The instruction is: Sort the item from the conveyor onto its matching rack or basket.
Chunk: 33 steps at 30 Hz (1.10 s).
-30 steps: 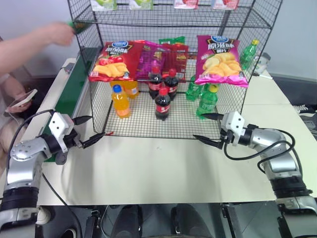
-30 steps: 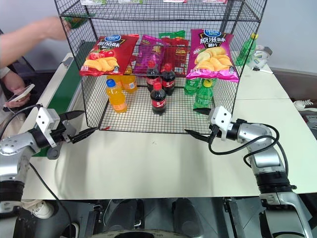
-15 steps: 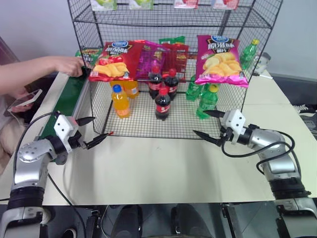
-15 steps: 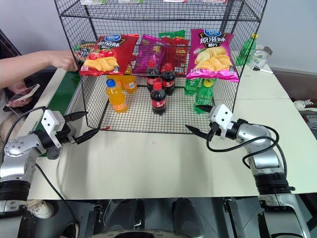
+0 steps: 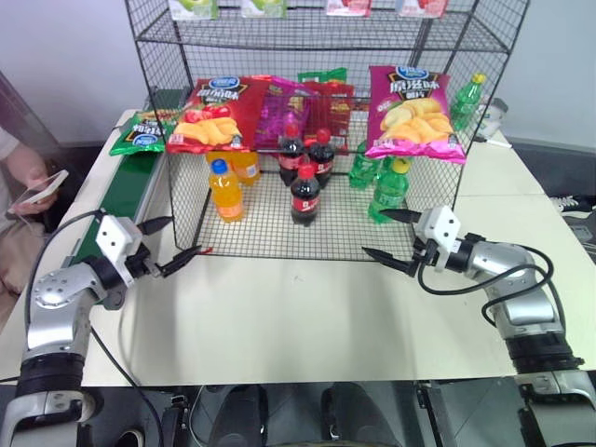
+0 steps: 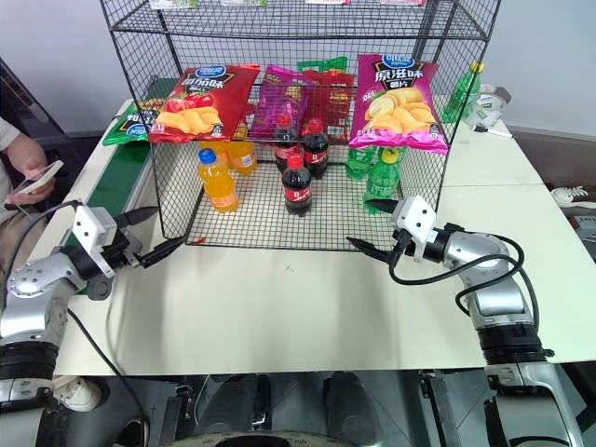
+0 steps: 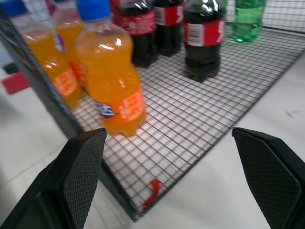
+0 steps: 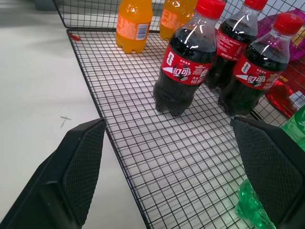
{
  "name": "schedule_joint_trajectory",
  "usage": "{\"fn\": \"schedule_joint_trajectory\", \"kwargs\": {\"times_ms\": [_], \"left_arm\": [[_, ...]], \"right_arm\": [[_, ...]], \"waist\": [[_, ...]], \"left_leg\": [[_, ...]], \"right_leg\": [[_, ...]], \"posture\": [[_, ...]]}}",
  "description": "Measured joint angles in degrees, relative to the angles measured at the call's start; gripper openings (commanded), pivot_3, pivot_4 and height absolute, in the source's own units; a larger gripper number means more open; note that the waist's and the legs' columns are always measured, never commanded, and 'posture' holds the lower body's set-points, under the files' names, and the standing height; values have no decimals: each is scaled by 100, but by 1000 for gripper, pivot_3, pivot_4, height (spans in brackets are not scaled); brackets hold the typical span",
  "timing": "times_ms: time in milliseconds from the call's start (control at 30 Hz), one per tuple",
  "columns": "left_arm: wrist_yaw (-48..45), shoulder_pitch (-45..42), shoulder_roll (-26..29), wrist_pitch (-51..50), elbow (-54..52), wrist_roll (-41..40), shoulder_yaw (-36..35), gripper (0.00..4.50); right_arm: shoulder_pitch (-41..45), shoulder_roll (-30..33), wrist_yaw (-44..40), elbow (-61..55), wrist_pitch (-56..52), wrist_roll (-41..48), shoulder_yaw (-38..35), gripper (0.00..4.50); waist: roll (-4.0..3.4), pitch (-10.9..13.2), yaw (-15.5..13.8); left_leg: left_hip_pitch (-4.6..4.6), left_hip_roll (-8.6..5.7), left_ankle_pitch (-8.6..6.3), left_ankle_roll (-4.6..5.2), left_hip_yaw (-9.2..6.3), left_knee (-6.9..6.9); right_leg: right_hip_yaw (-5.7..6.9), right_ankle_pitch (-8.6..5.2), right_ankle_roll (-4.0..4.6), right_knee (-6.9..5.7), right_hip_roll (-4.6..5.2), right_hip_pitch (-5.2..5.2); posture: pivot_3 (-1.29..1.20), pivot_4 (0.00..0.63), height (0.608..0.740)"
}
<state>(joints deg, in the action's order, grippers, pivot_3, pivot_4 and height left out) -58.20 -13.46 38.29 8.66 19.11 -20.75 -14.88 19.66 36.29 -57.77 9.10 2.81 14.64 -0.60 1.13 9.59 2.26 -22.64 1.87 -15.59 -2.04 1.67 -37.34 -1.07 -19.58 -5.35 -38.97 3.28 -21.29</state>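
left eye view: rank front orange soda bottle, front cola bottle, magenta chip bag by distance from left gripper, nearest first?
From the left gripper:
1. Front orange soda bottle, bottom tier, at the rack's left side.
2. Front cola bottle, bottom tier, middle.
3. Magenta chip bag, upper tier, far right.

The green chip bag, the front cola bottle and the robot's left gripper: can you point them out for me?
Green chip bag [image 5: 138, 133], left eye view, on the middle of its printed front.
Front cola bottle [image 5: 305, 196], left eye view, on its red label.
Left gripper [image 5: 177, 244], left eye view, midway between its two open fingertips.
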Motion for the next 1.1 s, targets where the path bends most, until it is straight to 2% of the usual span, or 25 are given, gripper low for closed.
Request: {"fn": "schedule_joint_trajectory", "kwargs": {"times_ms": [100,367,533,633,700,800,867,1100], "left_arm": [[69,212,161,84,-273,-29,-199,4500],[44,1727,375,-294,-1515,-411,-777,4500],[146,2069,492,-465,-2039,-552,-1119,4500],[435,2346,535,-415,-2047,-219,-1212,4500],[608,2560,535,-342,-2052,-21,-1319,4500],[755,2863,576,48,-2156,360,-1475,4500],[949,3053,720,634,-2083,887,-1681,4500],[1794,3520,1077,2020,-1472,2249,-2332,4500]], "right_arm": [[-12,-86,-55,-364,-332,158,60,4352],[-227,-77,-205,-1389,-1140,613,147,4352],[-366,156,-528,-1758,-1473,895,158,4352],[-778,627,-983,-2003,-2128,1299,196,4352],[-805,651,-1032,-2024,-2256,1370,205,4352],[-696,480,-933,-2094,-2306,1407,209,4352],[-554,276,-841,-2159,-2369,1530,215,4352],[-236,-73,-862,-2124,-2223,1577,313,4434]], "waist": [[0,0,32],[2,1,-21],[2,1,-30],[1,1,-27],[1,1,25],[2,1,40],[2,1,21],[3,0,12]], "left_leg": [[0,1,0,0,2,4],[1,0,-1,0,0,7],[9,-2,-1,0,-1,12],[7,-1,-4,6,-1,22],[8,-1,-5,7,0,22],[12,1,-5,7,0,23],[11,0,-5,7,0,24],[9,-2,-12,16,1,33]], "right_leg": [[-5,0,0,0,0,-3],[1,0,0,5,14,4],[2,-1,2,10,17,11],[3,-1,2,32,16,16],[1,-1,2,36,16,17],[1,-1,2,35,15,18],[3,-1,2,36,15,18],[6,0,2,68,23,26]], "posture": [[0,150,739],[0,150,739],[0,150,739],[0,150,739],[0,150,739],[0,150,739],[0,150,739],[0,150,739]]}}
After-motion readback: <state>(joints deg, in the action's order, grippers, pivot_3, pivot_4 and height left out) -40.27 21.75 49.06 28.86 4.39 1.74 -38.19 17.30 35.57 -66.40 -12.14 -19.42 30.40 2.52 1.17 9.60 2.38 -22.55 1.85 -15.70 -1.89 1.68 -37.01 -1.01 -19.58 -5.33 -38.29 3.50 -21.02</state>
